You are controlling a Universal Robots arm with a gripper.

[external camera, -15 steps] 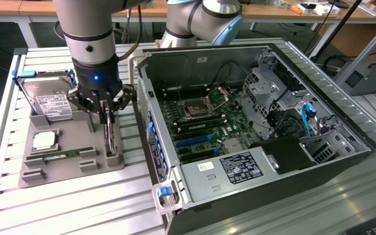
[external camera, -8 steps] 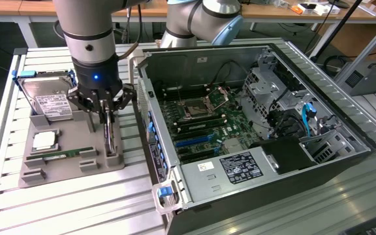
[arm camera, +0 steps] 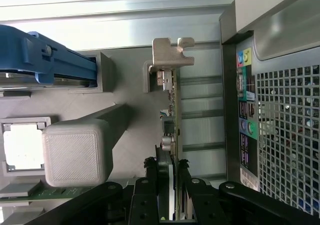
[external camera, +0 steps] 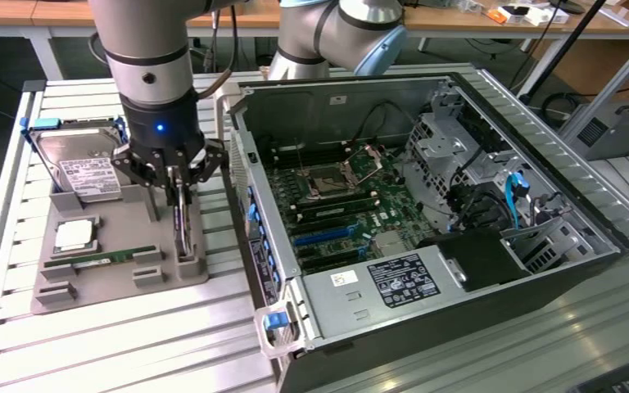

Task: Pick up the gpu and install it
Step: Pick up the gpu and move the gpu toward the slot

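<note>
Slatted bench (external camera: 128, 344): gripper (external camera: 180, 195) clamped on the gpu (external camera: 187, 233), which the grey holder (external camera: 118, 285) props upright, exposing a graspable edge.

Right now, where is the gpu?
In the exterior view, the gpu stands on edge in the grey holder tray, on the tray's side nearest the open computer case, directly below the hand.

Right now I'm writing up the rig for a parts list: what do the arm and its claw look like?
The arm is a silver-grey tube with black bands; a light-blue cap covers one joint. Its dark wrist section carries a small blue light, and a cable runs alongside. The claw is black, built of jointed bars with round pivots.
</note>
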